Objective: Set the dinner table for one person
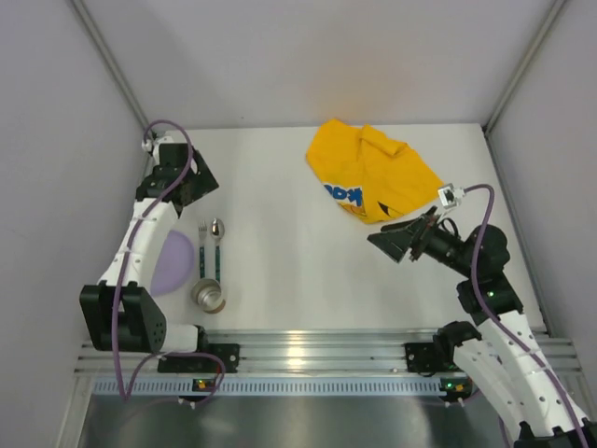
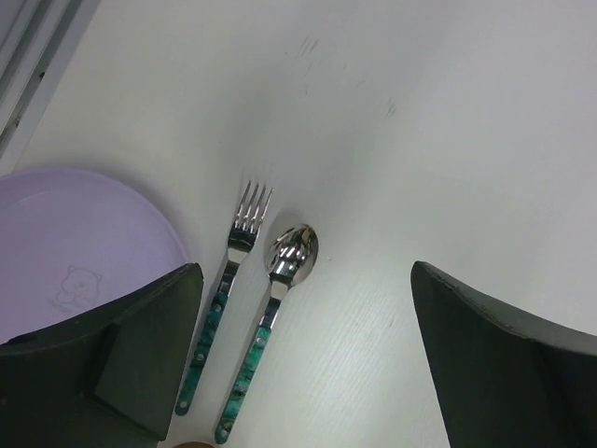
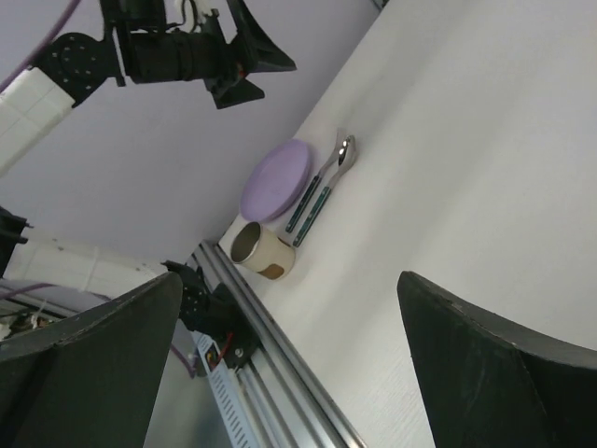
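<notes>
The white dinner table (image 1: 298, 271) carries a purple plate (image 1: 175, 263) at the left, partly under my left arm. A fork (image 1: 201, 246) and a spoon (image 1: 216, 245) with green handles lie side by side just right of it. A metal cup (image 1: 209, 295) stands upright near the front edge. My left gripper (image 1: 200, 181) is open and empty, above the table behind the cutlery; its view shows the fork (image 2: 233, 280) and spoon (image 2: 275, 308) below. My right gripper (image 1: 388, 245) is open and empty, in front of the crumpled yellow cloth.
The aluminium rail (image 1: 308, 355) runs along the front edge. Grey walls close in the left, back and right sides. The right wrist view shows the plate (image 3: 277, 179), the cup (image 3: 261, 252) and the left arm (image 3: 187, 56) far off.
</notes>
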